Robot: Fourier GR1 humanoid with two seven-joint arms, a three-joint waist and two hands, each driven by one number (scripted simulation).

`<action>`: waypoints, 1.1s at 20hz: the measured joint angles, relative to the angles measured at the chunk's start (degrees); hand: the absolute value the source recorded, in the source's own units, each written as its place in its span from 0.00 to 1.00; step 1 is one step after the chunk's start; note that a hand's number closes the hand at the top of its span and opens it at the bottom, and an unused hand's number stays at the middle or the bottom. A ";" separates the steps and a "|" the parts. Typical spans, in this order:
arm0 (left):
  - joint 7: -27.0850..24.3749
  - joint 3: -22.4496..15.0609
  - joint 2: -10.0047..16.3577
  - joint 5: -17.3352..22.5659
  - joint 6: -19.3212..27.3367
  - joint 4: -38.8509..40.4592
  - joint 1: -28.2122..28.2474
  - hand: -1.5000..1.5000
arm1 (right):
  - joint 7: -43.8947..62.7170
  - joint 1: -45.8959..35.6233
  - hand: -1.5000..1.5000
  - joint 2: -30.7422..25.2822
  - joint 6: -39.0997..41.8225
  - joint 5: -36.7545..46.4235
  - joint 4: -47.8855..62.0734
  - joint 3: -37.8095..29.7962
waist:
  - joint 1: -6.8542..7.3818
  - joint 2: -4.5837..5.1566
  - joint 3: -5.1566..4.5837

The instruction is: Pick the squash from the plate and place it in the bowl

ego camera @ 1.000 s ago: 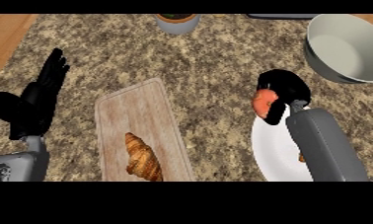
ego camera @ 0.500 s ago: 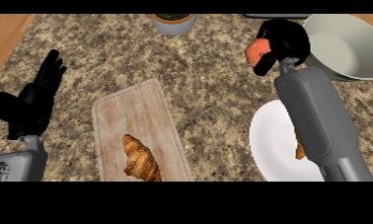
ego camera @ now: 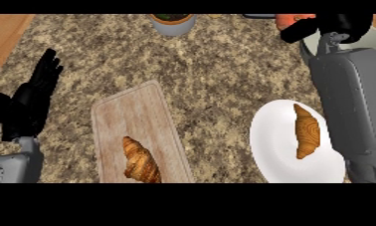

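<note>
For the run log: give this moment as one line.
right robot hand: shut on squash, top right | plate: pastry only | left robot hand: open, resting at left

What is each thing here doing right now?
squash: held by the right hand, beside the bowl.
bowl: mostly hidden behind the forearm.
plate: holds one brown pastry.
cutting board: holds a croissant.
left hand: open, resting at the left.
</note>
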 measured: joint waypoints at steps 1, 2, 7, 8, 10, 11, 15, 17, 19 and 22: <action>-0.44 0.24 -0.04 0.13 -0.20 0.46 -0.10 0.50 | 0.35 -0.06 1.00 -0.45 0.17 -0.30 -0.56 -0.73 | 0.01 0.03 0.01; -0.28 0.20 -0.19 0.02 -0.11 0.62 -0.49 0.50 | 0.05 0.06 1.00 -1.29 0.33 -1.01 -1.16 -1.75 | -0.01 0.06 0.01; -0.91 0.24 -0.47 -0.21 -0.60 0.48 -0.05 0.50 | -5.43 -0.75 1.00 -5.16 -3.12 -5.05 4.52 -7.54 | 0.35 0.24 0.03; -1.02 0.12 -0.61 -0.25 -0.71 0.03 0.35 0.50 | -6.77 -1.11 1.00 -5.56 -4.51 -5.82 6.52 -8.62 | 0.51 0.28 0.03; -1.80 0.74 -0.25 0.01 -1.28 1.41 -0.20 0.50 | -10.03 -1.37 1.00 -6.94 -6.62 -7.24 10.64 -10.48 | 0.59 0.36 0.03; -1.44 0.82 -0.14 0.20 -1.51 1.31 -0.42 0.50 | -11.98 -1.75 1.00 -7.80 -7.92 -8.00 13.37 -11.64 | 0.75 0.44 0.04; -1.43 -0.40 -1.52 -1.03 -0.64 1.15 -0.69 0.50 | -19.54 -3.72 1.00 -11.61 -11.70 -10.58 23.67 -15.29 | 1.10 0.59 0.07; -0.30 -0.65 -1.54 -1.38 -0.38 0.52 -1.51 0.50 | -22.94 -4.89 1.00 -13.03 -13.99 -11.15 29.40 -16.62 | 1.42 0.72 0.09; -1.21 -0.07 -1.29 -1.06 -0.88 1.43 -1.63 0.50 | -25.94 -5.85 1.00 -14.21 -16.16 -11.40 34.23 -17.38 | 1.48 0.74 0.09; -1.46 -0.04 -1.35 -1.03 -1.10 1.00 -1.34 0.50 | -30.20 -7.80 1.00 -17.12 -18.59 -12.04 41.55 -19.27 | 2.08 0.97 0.12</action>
